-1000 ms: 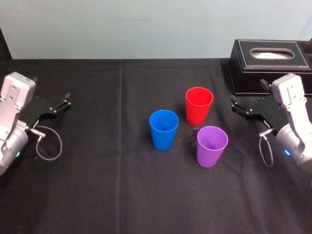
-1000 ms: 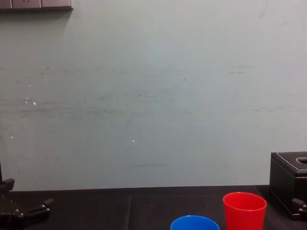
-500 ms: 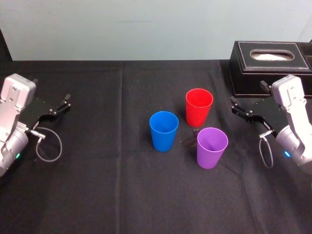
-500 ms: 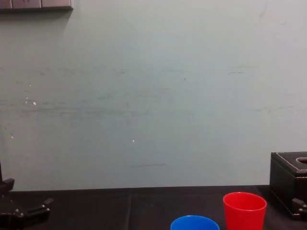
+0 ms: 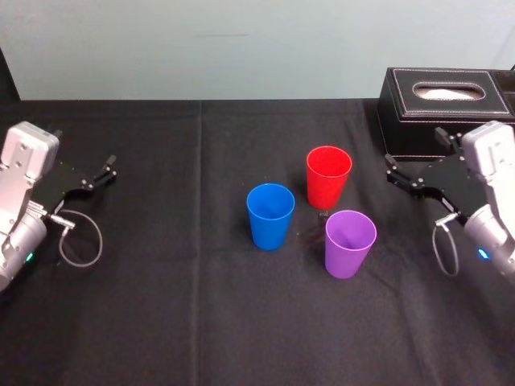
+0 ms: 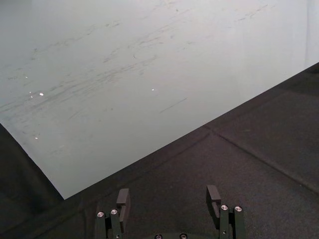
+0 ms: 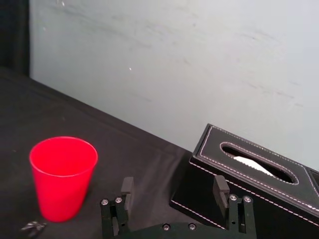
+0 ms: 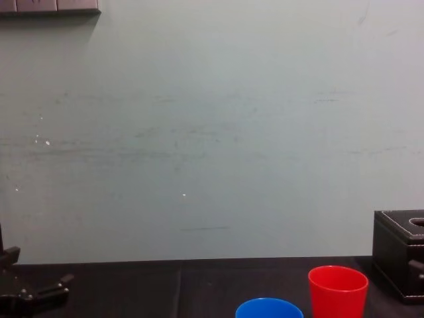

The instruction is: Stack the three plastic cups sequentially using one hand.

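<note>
Separately, three stand: red cup point(image 5: 328, 175), blue cup point(image 5: 270, 215), purple cup point(image 5: 350, 242), on black cloth point(image 5: 201, 322) before pale wall point(image 8: 212, 132); right gripper point(image 5: 390, 169) spread by one box point(image 5: 402, 121), left gripper point(image 5: 111, 166) parked

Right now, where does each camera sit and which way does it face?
Head: high, looking down at the blue cup, red cup and purple cup; left gripper and right gripper at the sides.
Chest: low, facing the wall; left gripper lower left.
Left wrist: on the left arm, facing cloth and wall past its open fingers.
Right wrist: on the right arm, facing red cup and black box.
Shared: head, chest and right wrist all show the red cup.
</note>
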Motion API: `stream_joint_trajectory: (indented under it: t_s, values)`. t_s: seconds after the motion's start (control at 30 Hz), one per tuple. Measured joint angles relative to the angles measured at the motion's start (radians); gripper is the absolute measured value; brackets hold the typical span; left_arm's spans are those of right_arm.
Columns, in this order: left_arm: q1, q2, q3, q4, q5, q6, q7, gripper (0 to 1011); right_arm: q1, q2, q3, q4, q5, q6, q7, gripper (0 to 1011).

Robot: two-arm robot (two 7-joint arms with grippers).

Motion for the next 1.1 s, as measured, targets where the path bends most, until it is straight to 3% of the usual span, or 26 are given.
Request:
stream_joint_trajectory:
  t_s: [0.23,0.4,0.5,0.77,0.9,1.1]
  values:
    - [0.0,0.0,0.0,0.0,0.0,0.0,0.0,1005,-0.079,0.045,0.045,-0.083,0.055,-0.014,0.056,1004]
    - [0.0,0.0,0.0,0.0,0.0,0.0,0.0,1005,-0.165,0.109,0.095,-0.162,0.1,-0.01,0.102,1004]
    - [0.0,0.0,0.0,0.0,0.0,0.0,0.0,1005,-0.232,0.16,0.138,-0.204,0.157,-0.004,0.154,1004]
    - [0.0,0.0,0.0,0.0,0.0,0.0,0.0,1005,-0.355,0.258,0.197,-0.249,0.253,-0.002,0.296,1004]
    - [0.0,0.0,0.0,0.0,0.0,0.0,0.0,1005,-0.39,0.291,0.196,-0.249,0.264,-0.026,0.387,1004]
    - [0.0,0.0,0.0,0.0,0.0,0.0,0.0,1005,-0.38,0.275,0.158,-0.233,0.241,-0.046,0.453,1004]
